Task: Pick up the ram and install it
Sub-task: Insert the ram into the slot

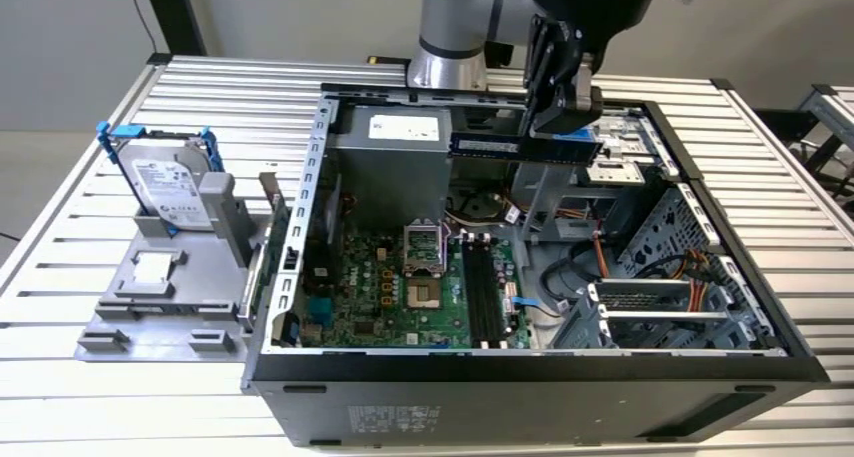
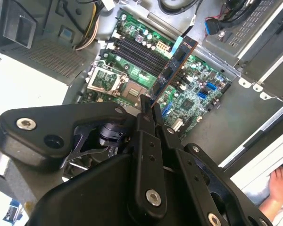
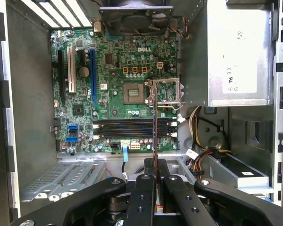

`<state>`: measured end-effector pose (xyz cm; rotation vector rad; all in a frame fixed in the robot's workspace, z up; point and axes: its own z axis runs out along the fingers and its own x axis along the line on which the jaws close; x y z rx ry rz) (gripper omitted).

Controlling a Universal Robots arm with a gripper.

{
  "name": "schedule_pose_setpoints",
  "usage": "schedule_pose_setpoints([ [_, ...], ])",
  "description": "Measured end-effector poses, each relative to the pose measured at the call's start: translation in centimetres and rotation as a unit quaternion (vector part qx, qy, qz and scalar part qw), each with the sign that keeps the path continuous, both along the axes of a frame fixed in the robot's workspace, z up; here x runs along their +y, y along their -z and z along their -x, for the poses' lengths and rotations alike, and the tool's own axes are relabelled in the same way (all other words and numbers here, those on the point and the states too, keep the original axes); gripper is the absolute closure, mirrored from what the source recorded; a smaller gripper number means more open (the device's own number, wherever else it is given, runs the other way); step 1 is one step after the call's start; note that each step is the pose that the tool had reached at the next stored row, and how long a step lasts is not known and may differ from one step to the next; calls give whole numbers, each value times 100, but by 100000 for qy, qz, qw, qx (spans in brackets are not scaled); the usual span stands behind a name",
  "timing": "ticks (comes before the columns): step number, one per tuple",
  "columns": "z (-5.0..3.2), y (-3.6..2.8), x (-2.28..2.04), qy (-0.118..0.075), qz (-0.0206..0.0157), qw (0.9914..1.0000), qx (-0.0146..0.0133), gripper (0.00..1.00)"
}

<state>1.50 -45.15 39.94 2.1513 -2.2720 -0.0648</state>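
Exterior view: the gripper (image 1: 558, 129) is up over the far part of the open PC case (image 1: 534, 382), fingers pinched tight on the ram (image 1: 501, 145). The stick hangs roughly level in the air, just to the exterior view's right of the grey power supply (image 1: 387, 162) and well above the green motherboard (image 1: 387, 287) and its black slot rails (image 1: 483, 297). A hard drive (image 1: 174, 187) sits on a grey stand outside the case, on the exterior view's left.

Second wrist view: the ram (image 2: 175, 65) pokes straight out from the gripper (image 2: 147, 104), clamped near its middle, with a pale blue cable tag behind it. The motherboard (image 2: 198, 94) and slot rails (image 2: 141, 54) are behind it, not touching.

First wrist view: the ram (image 3: 154, 122) shows edge-on as a thin dark line coming out of the closed-up gripper (image 3: 154, 162). It runs crosswise to the slot rails (image 3: 127, 127) and sits clear of the board (image 3: 113, 70), with the power supply (image 3: 236, 52) off to one side.
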Motion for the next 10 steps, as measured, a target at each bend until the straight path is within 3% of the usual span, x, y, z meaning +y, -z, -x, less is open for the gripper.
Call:
schedule_pose_setpoints([
  [6,0,0,0,138,2,100000,-10,100],
  [10,-1,-1,0,1884,5,99982,-9,100],
])
